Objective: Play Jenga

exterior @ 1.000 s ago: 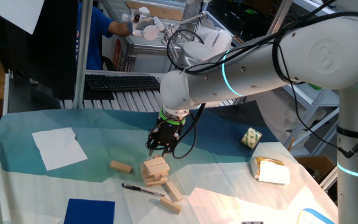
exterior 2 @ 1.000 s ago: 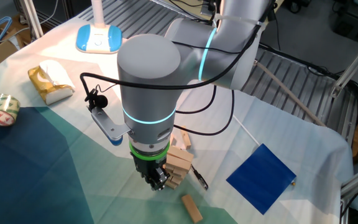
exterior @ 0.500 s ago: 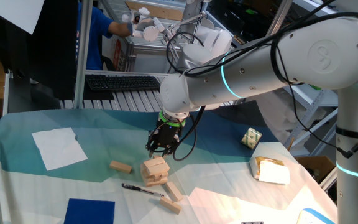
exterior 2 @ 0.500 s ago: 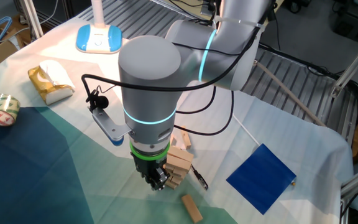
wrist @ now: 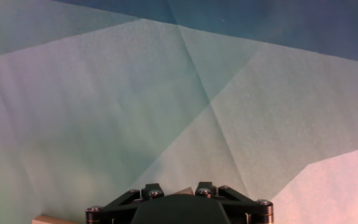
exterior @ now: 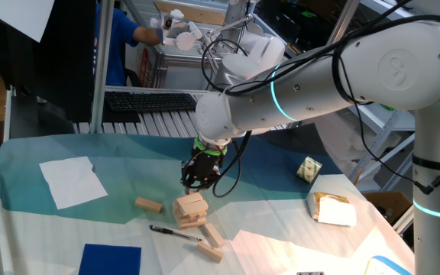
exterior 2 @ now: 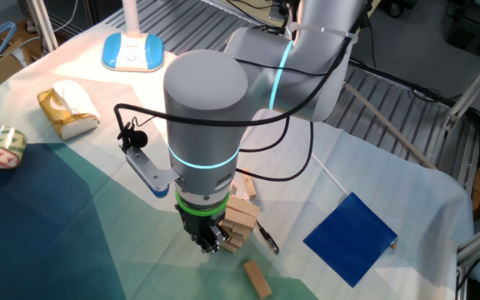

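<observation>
On the bench there is one short stack of wooden blocks [exterior: 191, 209]; how many blocks it holds cannot be counted. Three loose blocks lie around the stack: one to its left [exterior: 148, 205], and two at its right front [exterior: 212, 234] [exterior: 210, 252]. One black pen [exterior: 174, 233] lies in front of the stack. There is also one white paper sheet [exterior: 72, 181], one blue square [exterior: 110, 260], one wrapped packet [exterior: 334, 208], and one roll of tape [exterior 2: 1, 146].
</observation>
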